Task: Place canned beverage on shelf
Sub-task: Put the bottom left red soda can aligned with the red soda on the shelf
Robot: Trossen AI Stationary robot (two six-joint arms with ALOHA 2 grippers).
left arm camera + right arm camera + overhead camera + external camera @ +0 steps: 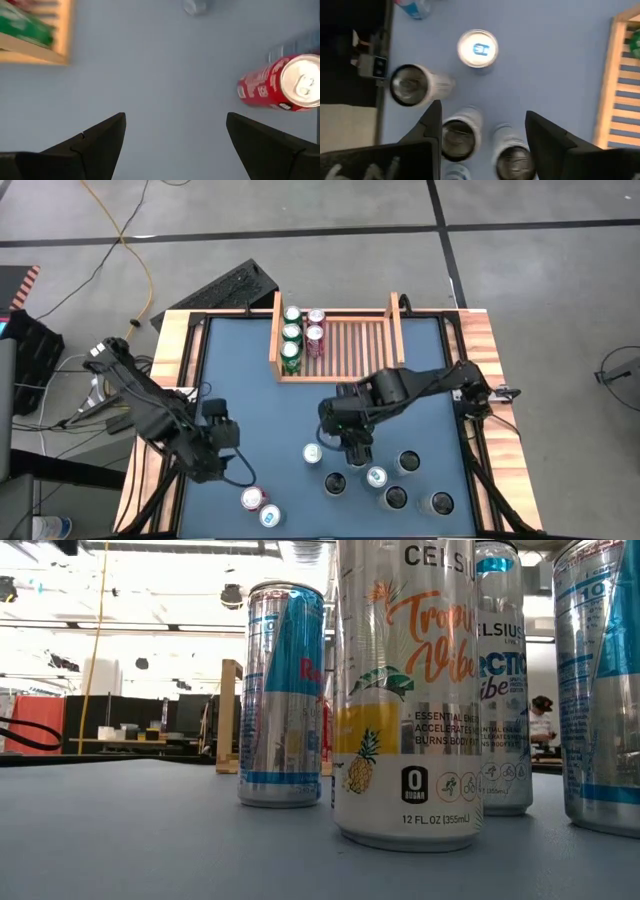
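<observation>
Table [250, 380]: blue top with a wooden border, and both my arms reach over it.
Shelf [350, 350]: light wood tray with a slatted base and low walls, at the far middle of the table; a corner of it also shows in my left wrist view [55, 45] and an edge in my right wrist view [612, 75].
Cans on the shelf: three green cans [291, 340] in a row along its left wall, and two red cans [315, 330] just beside them to the right. The rest of the slats are bare.
Right gripper [355, 450]: hanging over the near middle of the table, above the loose cans. In my wrist view my fingers [432, 120] stand apart with nothing between them; two can tops [457, 137] show below the gap.
Left gripper [225, 430]: over the near left of the table, well apart from the shelf. My fingers [107, 132] are spread wide and hold nothing, with bare blue table between them.
Loose cans near right [395, 480]: a cluster standing upright on the table, near and right of my right gripper, some silver-topped and some dark-topped.
Blue-topped can [312, 453]: upright, just left of my right gripper.
Near-left pair: a red can [252, 499] and a blue-and-silver can [270, 516] side by side near the table's near edge. The red can also shows in my left wrist view [270, 87].
Low view: tall cans close up, the yellow pineapple can [405, 690] nearest.
</observation>
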